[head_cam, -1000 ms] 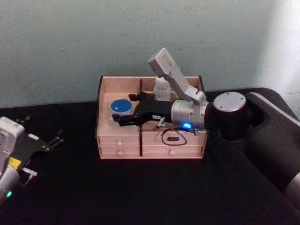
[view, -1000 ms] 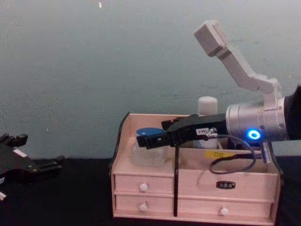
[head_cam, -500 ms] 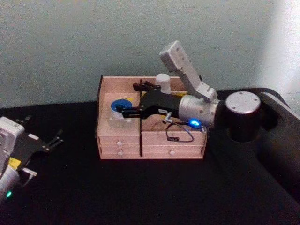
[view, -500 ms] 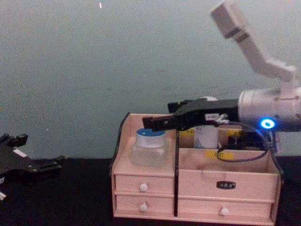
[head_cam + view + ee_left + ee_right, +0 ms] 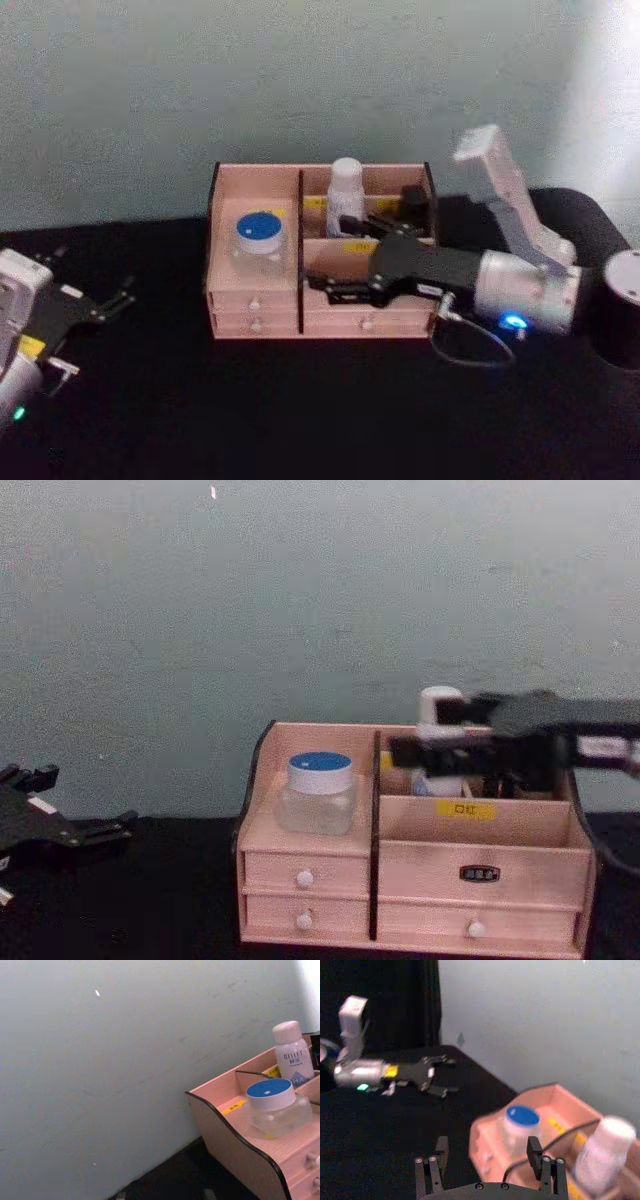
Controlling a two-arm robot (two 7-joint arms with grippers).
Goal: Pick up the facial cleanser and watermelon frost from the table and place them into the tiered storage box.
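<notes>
Black tabletop (image 5: 300,420) carries tiered storage box (image 5: 255,300) near pale wall.

Tiered storage box: pink, dark divider, two rows of white-knobbed drawers in front.

Right hand (image 5: 325,283) over box's right front section, released, fingers apart, grasping nothing; in chest view it crosses in front of facial cleanser.

Left hand (image 5: 110,302) above tabletop at far left, well apart from box, fingers spread, empty.

Facial cleanser (image 5: 345,197) upright in right rear compartment.

Watermelon frost (image 5: 260,238) upright on left tier, blue lid up.
</notes>
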